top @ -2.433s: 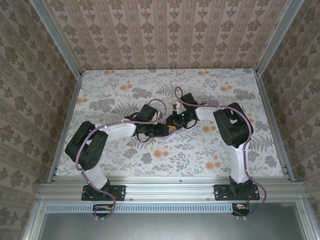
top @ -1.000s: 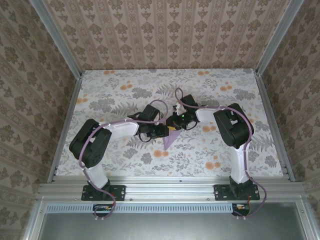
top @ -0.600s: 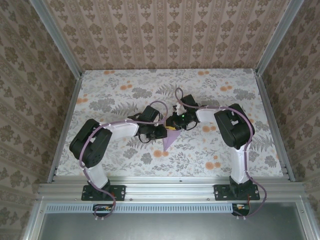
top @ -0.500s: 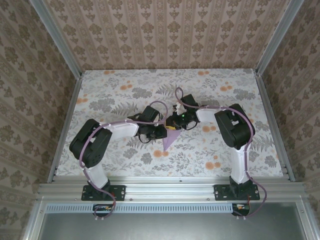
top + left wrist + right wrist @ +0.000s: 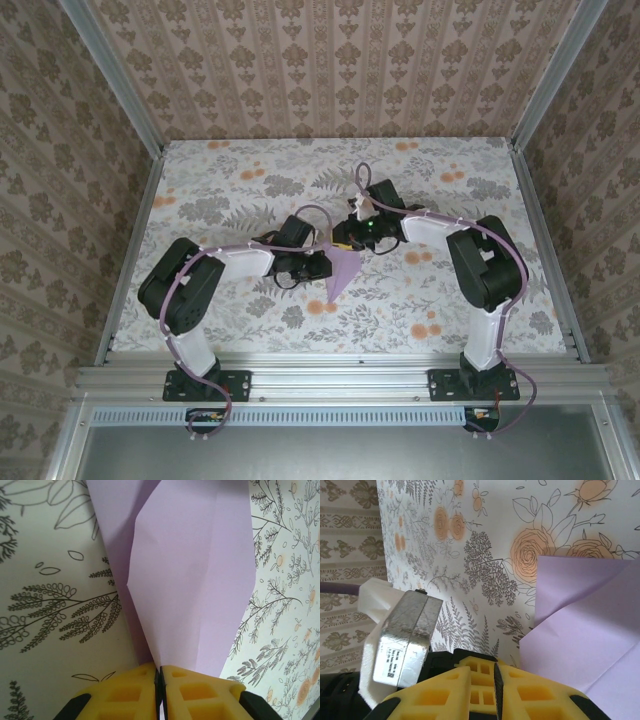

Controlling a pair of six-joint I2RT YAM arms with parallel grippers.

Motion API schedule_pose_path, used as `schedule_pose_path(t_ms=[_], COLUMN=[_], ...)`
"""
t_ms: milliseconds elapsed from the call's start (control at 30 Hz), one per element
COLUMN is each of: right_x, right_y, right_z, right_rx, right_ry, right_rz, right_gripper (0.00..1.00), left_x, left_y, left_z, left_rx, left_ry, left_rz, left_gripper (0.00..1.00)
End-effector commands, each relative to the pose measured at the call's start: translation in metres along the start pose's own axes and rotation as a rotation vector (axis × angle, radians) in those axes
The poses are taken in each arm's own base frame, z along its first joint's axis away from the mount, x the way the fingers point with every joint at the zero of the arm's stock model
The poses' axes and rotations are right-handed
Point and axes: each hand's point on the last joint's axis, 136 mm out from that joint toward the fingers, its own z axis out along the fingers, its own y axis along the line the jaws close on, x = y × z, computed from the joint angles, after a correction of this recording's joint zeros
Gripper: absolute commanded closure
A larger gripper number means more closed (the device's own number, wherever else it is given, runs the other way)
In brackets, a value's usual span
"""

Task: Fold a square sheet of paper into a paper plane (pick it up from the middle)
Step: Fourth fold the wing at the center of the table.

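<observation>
Inwards the left arm (image 5: 240, 260) reaches, jaws pinching the paper plane (image 5: 190, 580) — right arm (image 5: 430, 228) opposite, jaws partly open.

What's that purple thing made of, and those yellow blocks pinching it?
The purple thing looks like thin matte paper: sharp creases, overlapping layers showing darker. The yellow pads on the left gripper look like moulded rubber or foam, matte, with square pockets; which, I cannot tell.

Left gripper (image 5: 160, 672) closed, right gripper (image 5: 496, 675) partly open
</observation>
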Motion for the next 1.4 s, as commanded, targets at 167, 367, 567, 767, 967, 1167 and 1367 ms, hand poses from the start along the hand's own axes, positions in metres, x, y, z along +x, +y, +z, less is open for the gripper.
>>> schedule_pose_path(t_ms=[167,367,567,767,967,1167,1367], right_x=[0.010,0.010,0.008,0.007,0.008,0.017,0.026], right_y=[-0.017,-0.022,-0.030,-0.037,-0.053,-0.072,-0.087], right_z=[0.004,0.012,0.024,0.032,0.036,0.037,0.036], right_rx=[0.029,0.025,0.028,0.041,0.111,0.206,0.267], right_ry=[0.030,0.047,0.063,0.070,0.080,0.113,0.140], right_rz=[0.022,0.030,0.043,0.053,0.056,0.055,0.056], right_gripper=[0.77,0.77,0.77,0.78,0.78,0.79,0.80], left_x=[0.009,0.012,0.018,0.026,0.033,0.037,0.037], left_y=[0.013,0.022,0.035,0.043,0.052,0.053,0.047], left_z=[-0.002,-0.001,0.002,0.006,0.008,0.008,0.004], left_rx=[-0.040,-0.078,-0.151,-0.205,-0.256,-0.300,-0.292], left_ry=[0.009,0.022,0.042,0.078,0.101,0.119,0.123], left_rz=[-0.001,0.009,0.043,0.084,0.114,0.161,0.180], left_gripper=[0.86,0.87,0.87,0.88,0.88,0.87,0.84])
